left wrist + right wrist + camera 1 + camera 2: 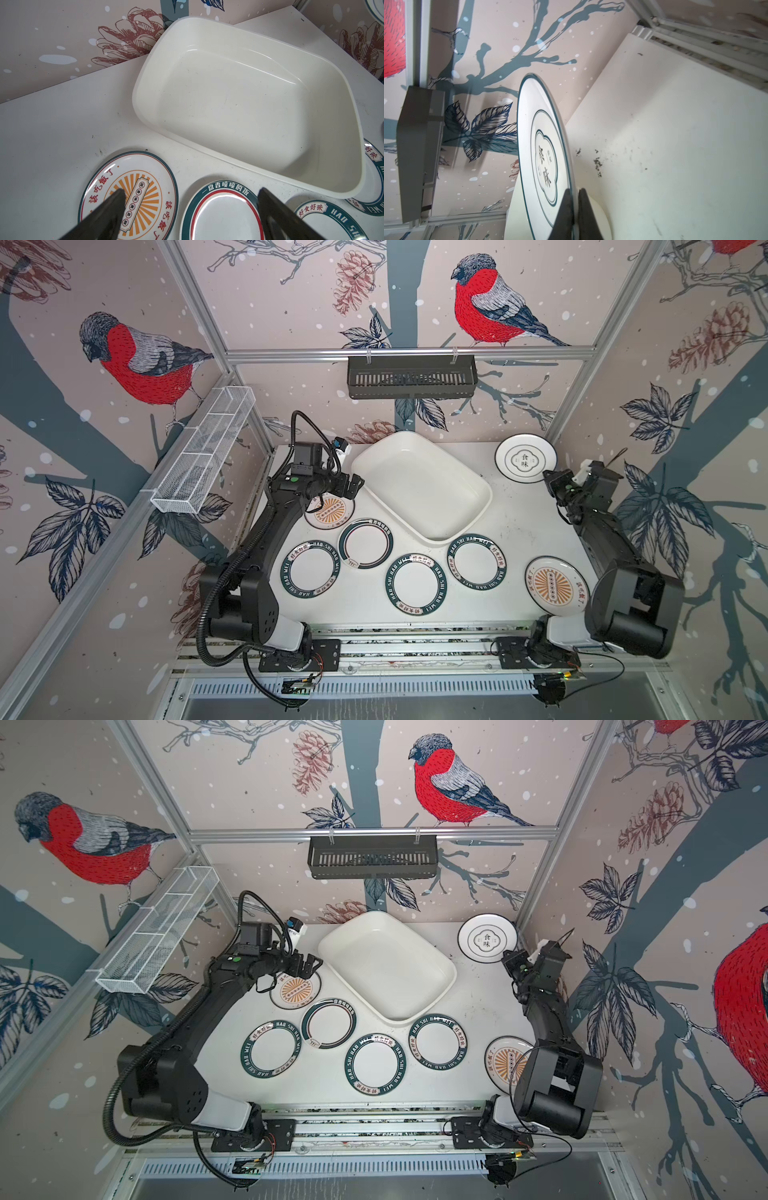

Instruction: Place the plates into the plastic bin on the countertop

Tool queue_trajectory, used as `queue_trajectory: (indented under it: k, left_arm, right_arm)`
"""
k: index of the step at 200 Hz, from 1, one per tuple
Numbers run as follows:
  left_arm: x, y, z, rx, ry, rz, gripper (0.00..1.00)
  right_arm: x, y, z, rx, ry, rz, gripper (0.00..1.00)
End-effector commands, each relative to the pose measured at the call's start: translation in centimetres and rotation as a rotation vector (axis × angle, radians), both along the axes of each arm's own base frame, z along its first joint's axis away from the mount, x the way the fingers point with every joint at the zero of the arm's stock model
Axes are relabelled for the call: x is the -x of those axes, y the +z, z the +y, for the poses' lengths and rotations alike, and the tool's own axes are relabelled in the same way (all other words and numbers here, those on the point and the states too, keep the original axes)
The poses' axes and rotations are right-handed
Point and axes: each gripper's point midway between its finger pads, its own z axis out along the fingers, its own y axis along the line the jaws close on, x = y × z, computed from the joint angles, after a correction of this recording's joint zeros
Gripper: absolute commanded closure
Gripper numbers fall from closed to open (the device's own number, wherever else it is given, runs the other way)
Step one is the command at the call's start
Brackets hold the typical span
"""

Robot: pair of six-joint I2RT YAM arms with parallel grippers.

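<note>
Your right gripper has the far-right plate pinched by its rim. Your left gripper hangs wide open over the sunburst plate, just left of the bin.

Sunburst plate partly hidden, red-ringed plate cropped

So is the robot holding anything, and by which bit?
The right gripper pinches the black-lettered plate by its rim; the left gripper is open, empty.

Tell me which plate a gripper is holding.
The thin-rimmed plate with the cloud-shaped emblem: the right gripper pinches its rim. The other six lie ungripped on the countertop.
</note>
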Motion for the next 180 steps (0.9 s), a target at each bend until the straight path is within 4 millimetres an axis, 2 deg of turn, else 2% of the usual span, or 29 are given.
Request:
queue_trajectory:
  k: [1, 49, 99, 144, 180]
  left_arm:
    - [-0.6, 1.0, 0.3, -0.01, 0.018, -0.047, 0.02]
    - [-0.5, 1.1, 0.5, -0.02, 0.025, -0.055, 0.02]
    - [0.2, 1.3, 0.2, -0.014, 0.001, -0.058, 0.02]
    - [0.6, 1.4, -0.1, 0.009, -0.014, -0.053, 0.02]
    - [0.8, 1.6, -0.5, 0.027, -0.029, -0.051, 0.02]
  right_arm:
    - [-1.2, 1.7, 3.1, 0.045, 0.058, -0.033, 0.98]
    - [-4.5, 2.8, 13.3, 0.049, 0.229, -0.06, 0.98]
    - [-7.1, -0.1, 23.1, 0.033, 0.379, -0.032, 0.98]
    - [-9.1, -4.8, 29.0, 0.006, 0.446, 0.029, 0.98]
    - [-10.5, -8.4, 31.7, -0.005, 0.461, 0.09, 0.98]
